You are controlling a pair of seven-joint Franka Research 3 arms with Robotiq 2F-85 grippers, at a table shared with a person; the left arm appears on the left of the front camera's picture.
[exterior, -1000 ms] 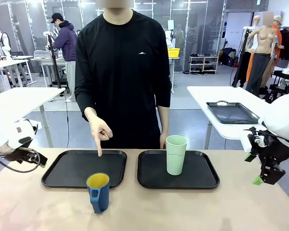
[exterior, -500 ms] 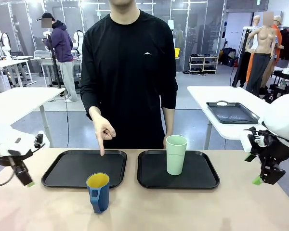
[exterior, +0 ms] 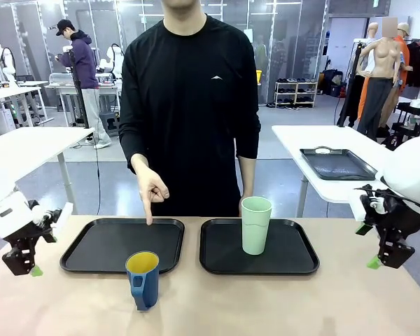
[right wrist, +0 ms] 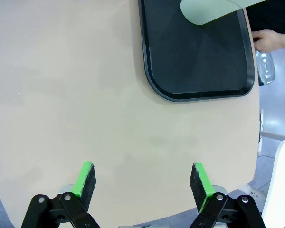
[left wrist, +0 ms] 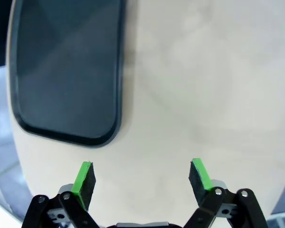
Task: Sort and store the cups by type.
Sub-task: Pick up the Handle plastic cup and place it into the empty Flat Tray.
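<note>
Left hand [exterior: 28,269] swung down at table [exterior: 266,308] edge, jaws wide, mug [exterior: 143,280] unmoved

I read the table [exterior: 280,308] as smooth and matt; the two trays [exterior: 105,245] are black plastic with a slight sheen, the tumbler [exterior: 255,225] matt plastic, the mug [exterior: 145,283] smooth.

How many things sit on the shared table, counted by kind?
Tumblers: 1, the mint-green tumbler, standing on the right black tray
Mugs: 1, the blue mug, yellow inside
Trays: 2, the left black tray and the right black tray
Total: 4
</note>
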